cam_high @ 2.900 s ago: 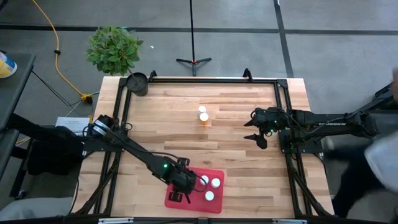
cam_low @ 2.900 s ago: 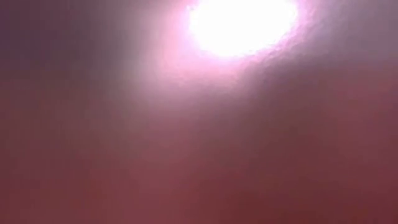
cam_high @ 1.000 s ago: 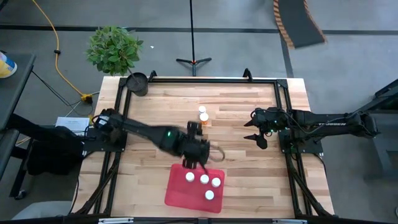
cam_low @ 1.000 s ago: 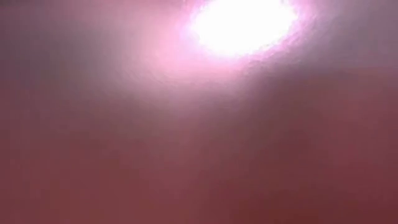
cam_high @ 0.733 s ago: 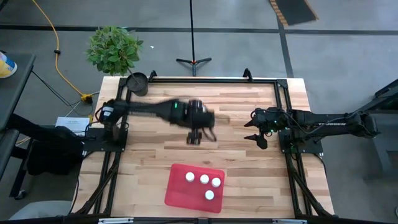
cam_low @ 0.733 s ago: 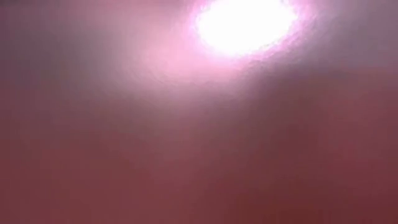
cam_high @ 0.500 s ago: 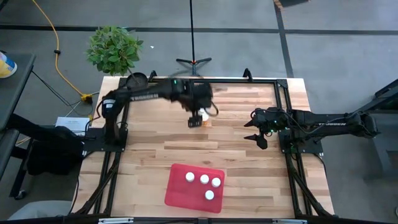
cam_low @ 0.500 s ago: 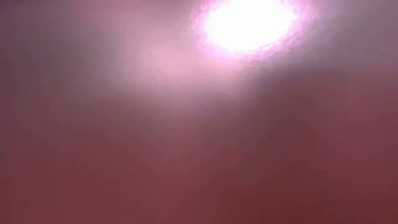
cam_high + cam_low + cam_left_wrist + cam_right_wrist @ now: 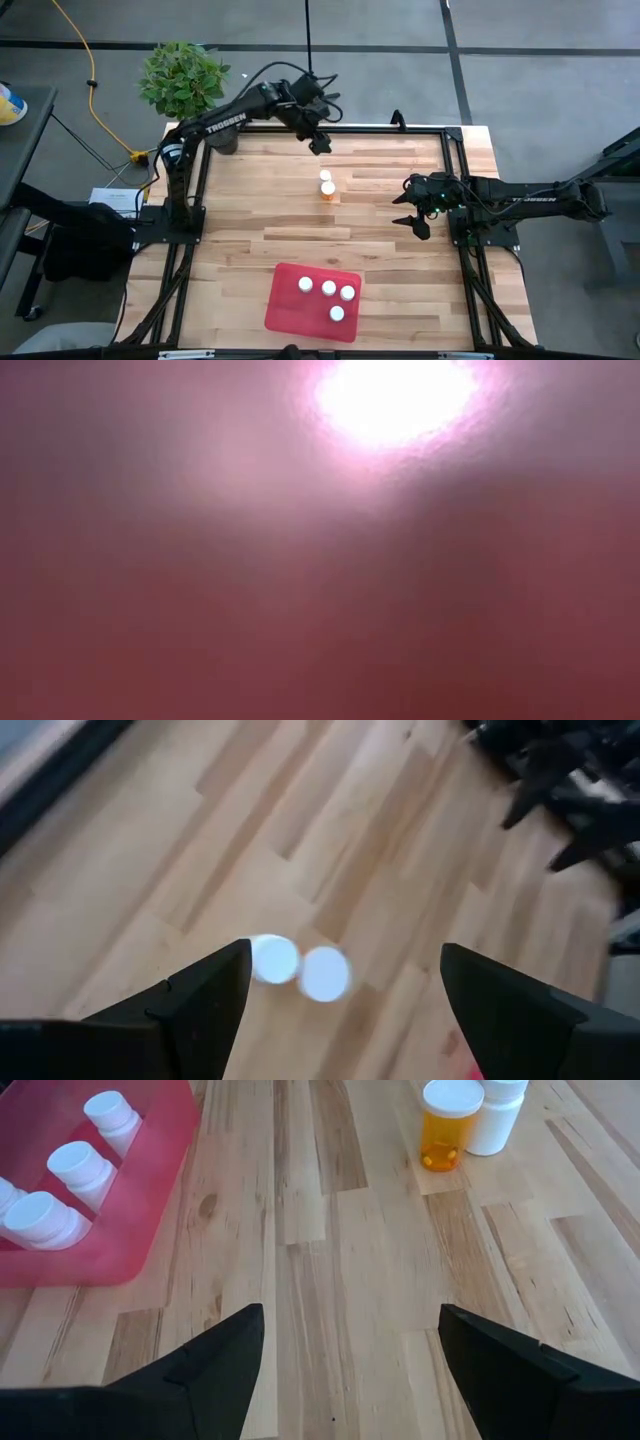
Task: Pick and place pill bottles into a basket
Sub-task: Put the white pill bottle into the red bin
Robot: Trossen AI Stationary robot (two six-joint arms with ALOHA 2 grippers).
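Observation:
Two pill bottles (image 9: 327, 184) stand side by side on their bases at the table's middle, toward the far side. In the right wrist view one is orange with a white cap (image 9: 448, 1125) and the other is white (image 9: 495, 1115). Near the table's front edge the red basket (image 9: 290, 312) holds several white-capped bottles (image 9: 329, 288). My left gripper (image 9: 319, 143) hangs open and empty over the far side of the table, beyond the two bottles (image 9: 299, 967). Out at the right, my right gripper (image 9: 409, 210) is open and empty.
A dark round pot (image 9: 220, 132) and a green plant (image 9: 183, 78) sit at the far left corner. Black frame rails (image 9: 455, 150) run round the table. Bare wood lies between the basket and the two bottles. The low view shows only a red haze.
My left gripper has swung from above the basket's far edge toward the table's far edge, passing over the two standing bottles and ending beyond them. It has opened wider and carries nothing. The bottles and the basket have not moved.

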